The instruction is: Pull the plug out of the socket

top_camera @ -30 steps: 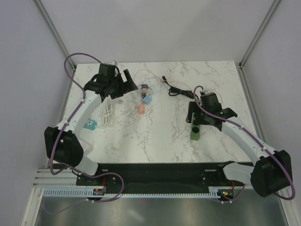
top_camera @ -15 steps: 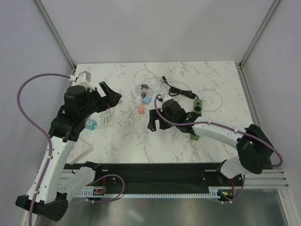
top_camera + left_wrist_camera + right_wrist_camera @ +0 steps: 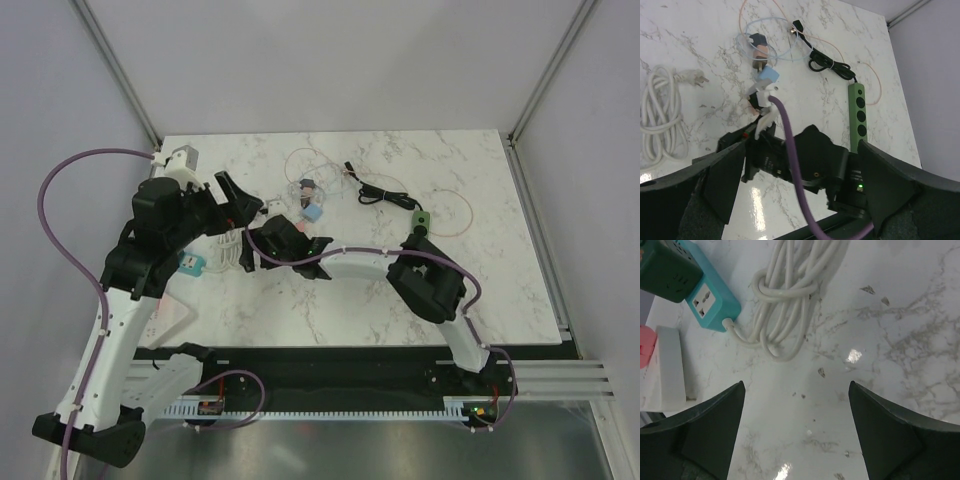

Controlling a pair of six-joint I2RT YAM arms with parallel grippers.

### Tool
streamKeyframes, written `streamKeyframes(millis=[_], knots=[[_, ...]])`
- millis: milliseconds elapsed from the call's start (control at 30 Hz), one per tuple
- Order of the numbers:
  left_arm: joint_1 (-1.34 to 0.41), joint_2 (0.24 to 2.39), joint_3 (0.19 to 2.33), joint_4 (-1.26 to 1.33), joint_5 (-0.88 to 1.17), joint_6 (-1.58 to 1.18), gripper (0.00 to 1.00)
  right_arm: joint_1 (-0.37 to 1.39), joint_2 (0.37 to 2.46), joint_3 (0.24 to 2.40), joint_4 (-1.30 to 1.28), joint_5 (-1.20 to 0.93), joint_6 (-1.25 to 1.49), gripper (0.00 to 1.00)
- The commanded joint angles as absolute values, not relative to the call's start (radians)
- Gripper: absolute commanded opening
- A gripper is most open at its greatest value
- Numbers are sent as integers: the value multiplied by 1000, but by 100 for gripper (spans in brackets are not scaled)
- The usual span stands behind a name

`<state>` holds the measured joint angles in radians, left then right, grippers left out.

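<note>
Right pincer: we see it gaping, empty, over tabletop beside white cord.
Left pincer: gaping, empty.
Edges: walls hem three sides.

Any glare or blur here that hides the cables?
Top external: even light, sharp white marble table. Left wrist: one glare patch low down, left pincer fingers soft. Right wrist: bright specks beside the coiled white cable, itself clear.
</note>
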<state>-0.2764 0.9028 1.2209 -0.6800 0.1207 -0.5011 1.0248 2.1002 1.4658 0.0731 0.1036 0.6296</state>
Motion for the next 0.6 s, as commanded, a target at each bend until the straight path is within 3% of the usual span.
streamKeyframes(millis=[0,233,567], knots=[[-273,882,1224,-669,187,-537,100,1037,2209,1607,120,167,660,91],[-273,902,1290,-744,163,-473,100,1068,2391,1837,111,178,604,88],[-273,806,1308,-873,88,-502,100,1071,2545,2040,-41,222,584,67]])
